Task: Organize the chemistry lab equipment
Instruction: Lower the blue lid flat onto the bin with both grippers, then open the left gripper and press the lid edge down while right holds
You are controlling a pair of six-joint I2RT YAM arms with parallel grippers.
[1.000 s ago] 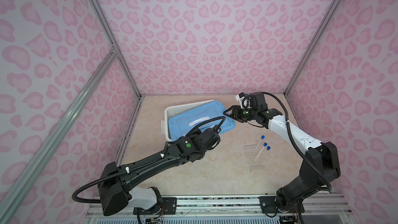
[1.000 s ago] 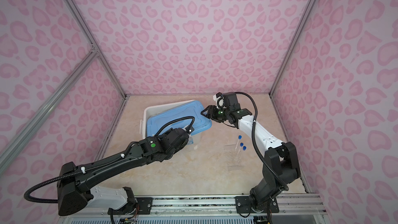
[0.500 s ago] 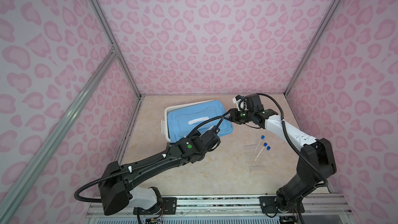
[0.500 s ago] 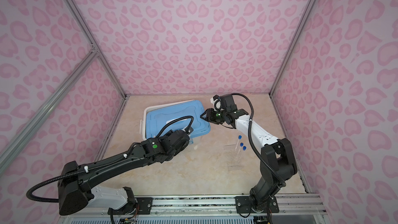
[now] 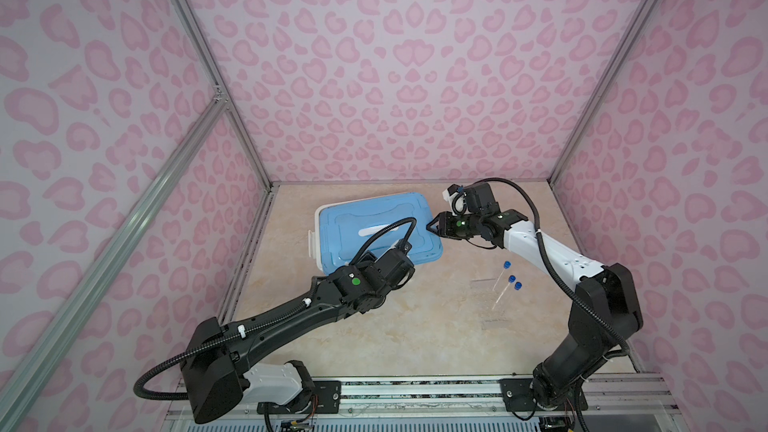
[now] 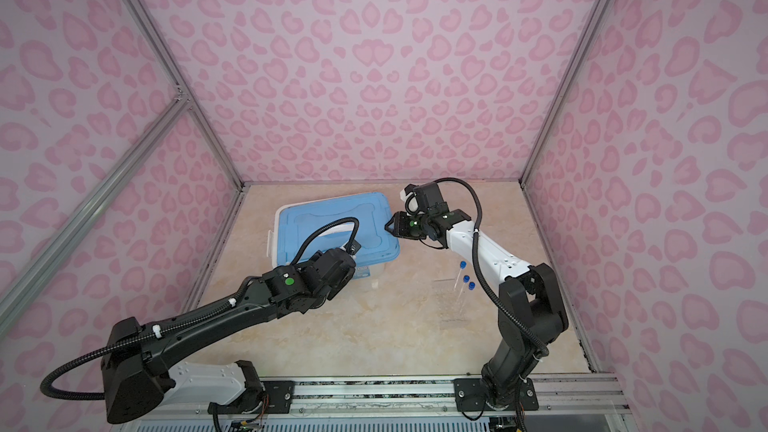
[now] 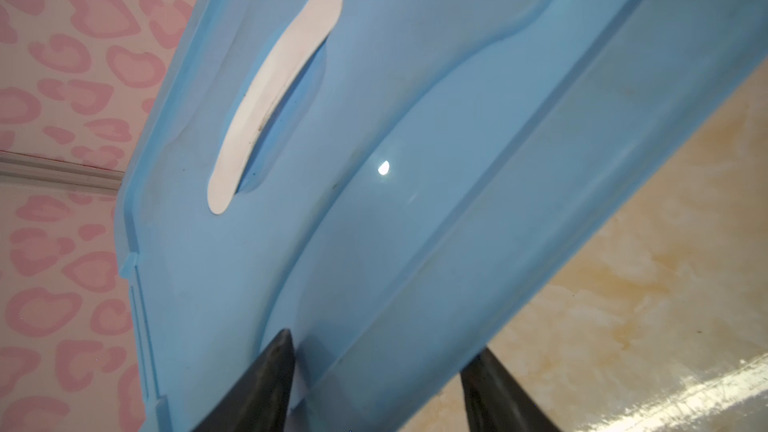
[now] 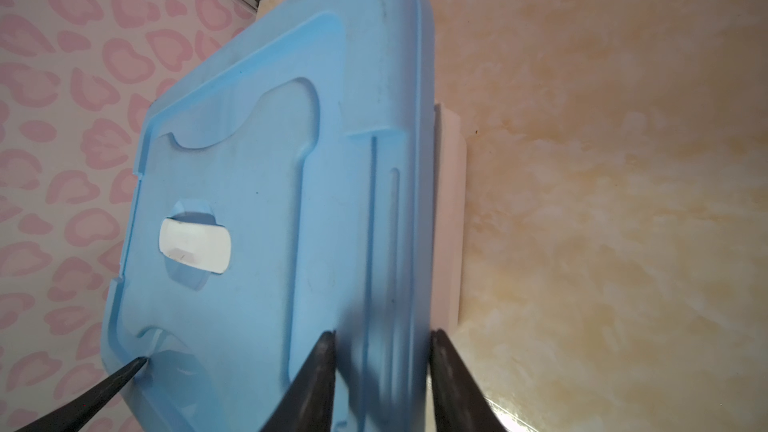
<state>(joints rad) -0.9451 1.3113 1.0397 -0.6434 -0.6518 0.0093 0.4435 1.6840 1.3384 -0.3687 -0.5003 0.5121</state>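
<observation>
- Since a second ago the lid (image 5: 353,218) has swung from a skewed lie, jutting out past the right side of the bin (image 5: 316,243), to sit nearly square over it. The right gripper has sunk a little, staying at the lid's right edge.
- Left gripper (image 7: 386,349): it is at the lid's near edge, hidden under its own wrist in both top views. Its wrist view shows the fingers spread wide, one over the lid's top and the other beyond the rim over the table (image 5: 415,326). It pinches nothing.
- Bin: it stands left of centre toward the back of the table. Only its white left rim and a bit of near wall show past the lid, and what lies inside cannot be seen.
- Right gripper (image 5: 431,226): it is at the lid's right edge, pointing left. In its wrist view the fingers straddle the rim, one above the top and one just outside the edge. Whether they already press on it cannot be told.
- Tubes (image 5: 512,278): three blue-capped tubes stand close together in a clear rack on the table right of the bin, well apart from both grippers.
- Progress, as a judgement: the bin looks all but covered while the tubes stand outside it, so the sorting is not finished. Putting them away would likely mean lifting the lid again. Besides the clear rack, no other lab item shows in any view; some may be under the lid, but that is hidden.
</observation>
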